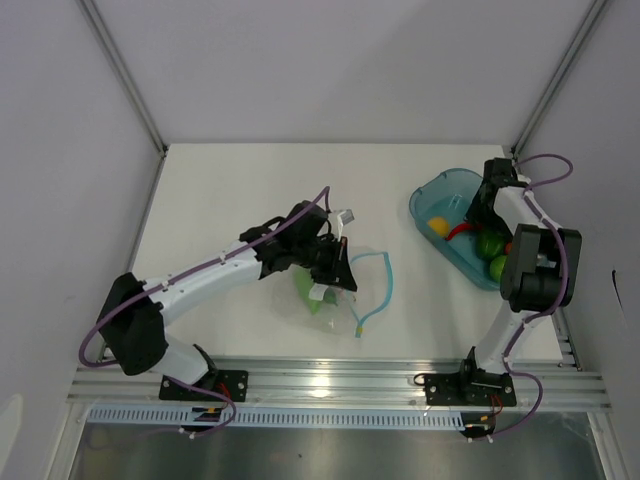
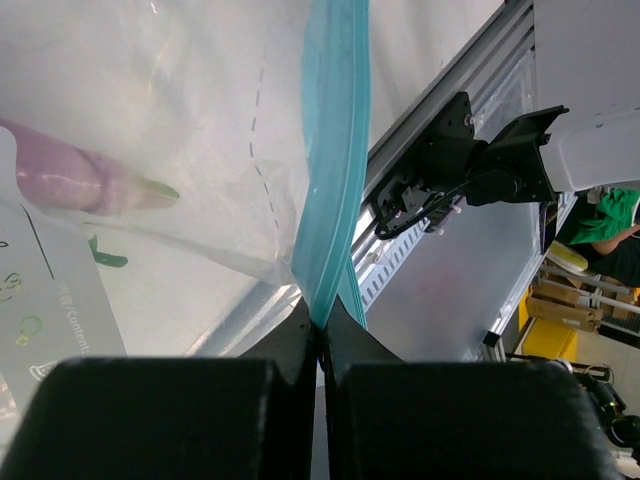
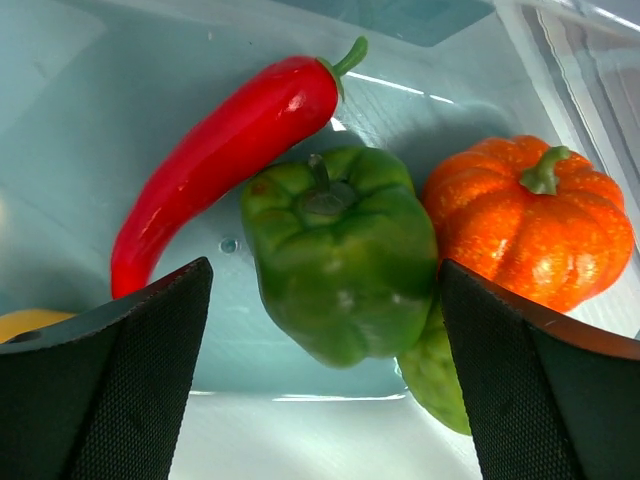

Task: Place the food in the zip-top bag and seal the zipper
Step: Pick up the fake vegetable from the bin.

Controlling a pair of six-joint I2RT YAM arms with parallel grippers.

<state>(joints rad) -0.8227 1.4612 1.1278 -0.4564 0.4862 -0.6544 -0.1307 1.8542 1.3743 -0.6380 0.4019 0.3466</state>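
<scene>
Right gripper (image 3: pixel 325 300) is hovering spread wide astride green pepper (image 3: pixel 340 260) in tray (image 1: pixel 435 190), 2 o'clock. Left gripper (image 2: pixel 322 322) is pinching zipper (image 2: pixel 335 150), holding bag (image 1: pixel 340 305) mid-table. Best descending straight, closing on pepper's flanks, sparing chili (image 3: pixel 220 150) at 11, pumpkin (image 3: pixel 530 230) at 3.

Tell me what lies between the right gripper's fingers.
The green bell pepper, lying in the teal tray, sits between the fingers of the open right gripper; the right wrist view shows it.

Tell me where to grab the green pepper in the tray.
Grip the green pepper across its broad body, coming straight down; the open right tool brackets it. Its stem is too stubby, and the chili and pumpkin press close at either side.
</scene>
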